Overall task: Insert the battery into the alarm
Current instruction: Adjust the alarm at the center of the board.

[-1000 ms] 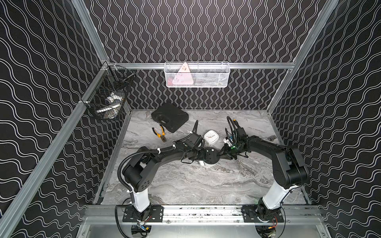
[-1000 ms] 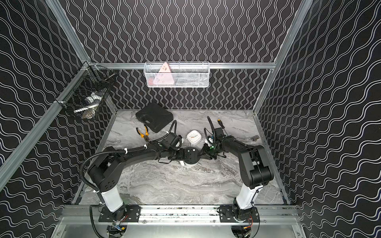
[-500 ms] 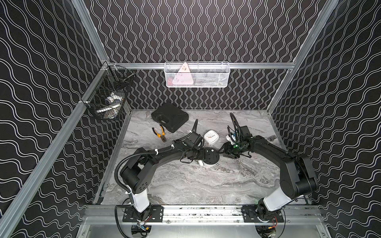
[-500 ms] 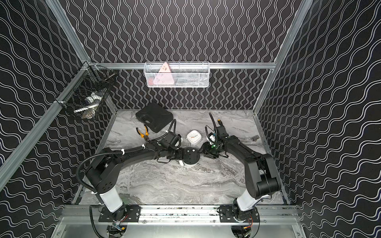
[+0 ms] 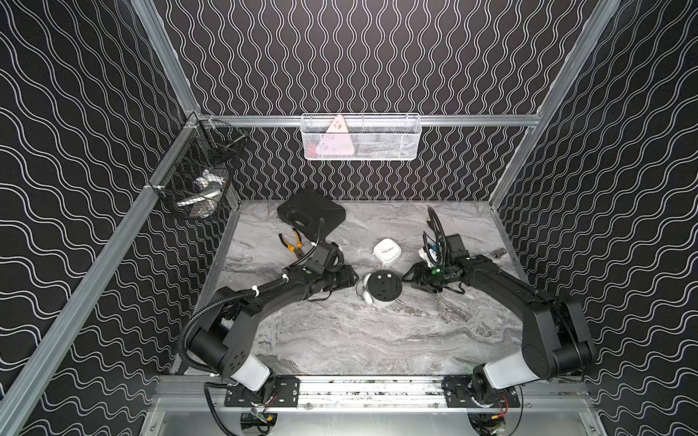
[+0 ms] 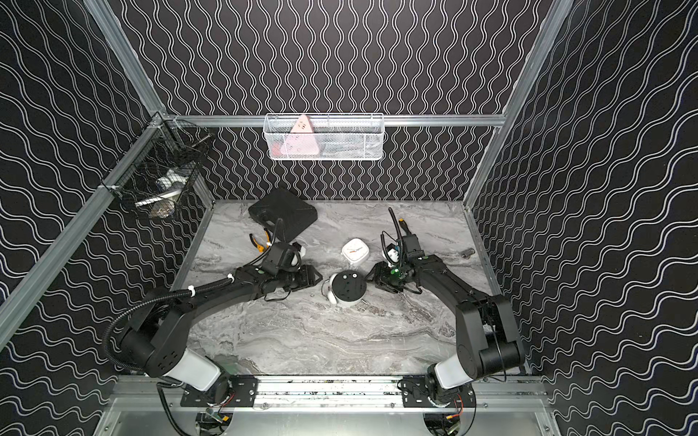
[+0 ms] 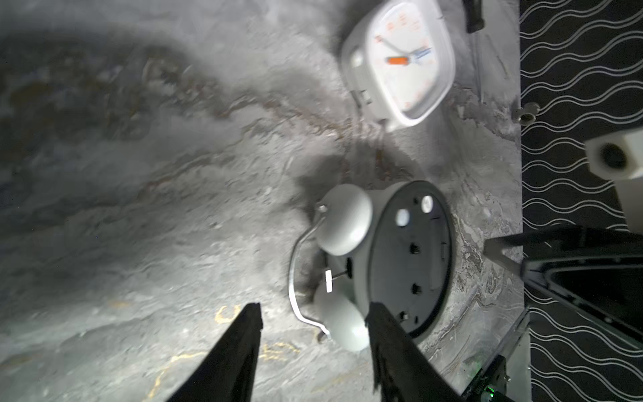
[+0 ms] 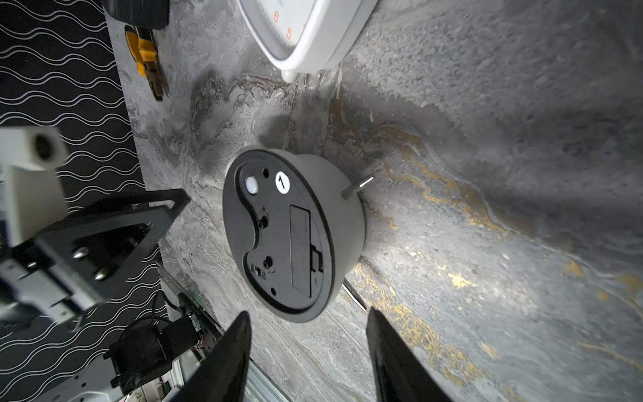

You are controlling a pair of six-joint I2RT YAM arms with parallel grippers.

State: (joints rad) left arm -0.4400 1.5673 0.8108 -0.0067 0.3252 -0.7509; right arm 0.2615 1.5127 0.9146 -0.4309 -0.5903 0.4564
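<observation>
At frame centre in a top view, the twin-bell alarm clock (image 5: 384, 288) lies face down on the marble tabletop (image 5: 340, 339), its battery cover (image 8: 301, 250) shut. The left gripper (image 7: 315, 308) and right gripper (image 8: 309, 313) flank it, jaws moderately apart, both empty. Beyond lie a square white clock (image 5: 387, 252), pliers (image 5: 291, 243) and a black case (image 5: 311, 213).

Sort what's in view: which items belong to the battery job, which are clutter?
Job:
- round twin-bell alarm, face down, battery cover looks shut
- left gripper and right gripper, both open and empty, flanking it
- small grey cylinder near the table's right edge, possibly the battery

Lying about:
- square white clock
- pliers
- black case
- white wire basket
- black wire basket
</observation>
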